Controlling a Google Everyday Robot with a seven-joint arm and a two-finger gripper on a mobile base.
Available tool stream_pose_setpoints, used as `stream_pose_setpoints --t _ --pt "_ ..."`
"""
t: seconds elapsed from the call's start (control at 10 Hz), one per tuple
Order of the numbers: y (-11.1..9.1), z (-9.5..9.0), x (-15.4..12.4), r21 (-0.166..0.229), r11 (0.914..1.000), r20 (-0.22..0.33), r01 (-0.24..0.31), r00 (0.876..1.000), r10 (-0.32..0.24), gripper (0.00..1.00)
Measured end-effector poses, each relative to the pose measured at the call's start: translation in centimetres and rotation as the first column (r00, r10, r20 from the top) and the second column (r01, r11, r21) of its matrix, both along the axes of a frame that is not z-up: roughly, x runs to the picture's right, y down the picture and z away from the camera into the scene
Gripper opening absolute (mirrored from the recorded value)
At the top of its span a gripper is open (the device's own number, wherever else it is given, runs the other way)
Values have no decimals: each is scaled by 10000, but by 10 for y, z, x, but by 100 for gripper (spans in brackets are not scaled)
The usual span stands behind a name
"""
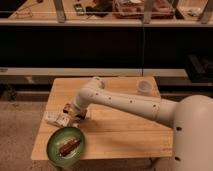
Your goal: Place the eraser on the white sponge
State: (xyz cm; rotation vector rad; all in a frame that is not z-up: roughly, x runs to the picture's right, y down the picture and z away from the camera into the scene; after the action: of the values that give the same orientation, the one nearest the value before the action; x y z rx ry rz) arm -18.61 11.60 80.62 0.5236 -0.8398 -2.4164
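Observation:
My gripper is low over the left part of the wooden table, at the end of my white arm. It sits right above the white sponge, a flat pale block lying near the table's left edge. A small dark object with a reddish edge, likely the eraser, shows at the gripper's tip just over the sponge. I cannot tell whether it is held or resting on the sponge.
A green plate with a brown food item sits at the table's front left. A white cup stands at the back right. A dark shelf unit runs behind the table.

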Motion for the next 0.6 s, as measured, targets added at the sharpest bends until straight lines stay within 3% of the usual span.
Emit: stream_pose_setpoints --t 0.6 --pt "-2 26 2 -368 9992 -565 -164 9983 143 5"
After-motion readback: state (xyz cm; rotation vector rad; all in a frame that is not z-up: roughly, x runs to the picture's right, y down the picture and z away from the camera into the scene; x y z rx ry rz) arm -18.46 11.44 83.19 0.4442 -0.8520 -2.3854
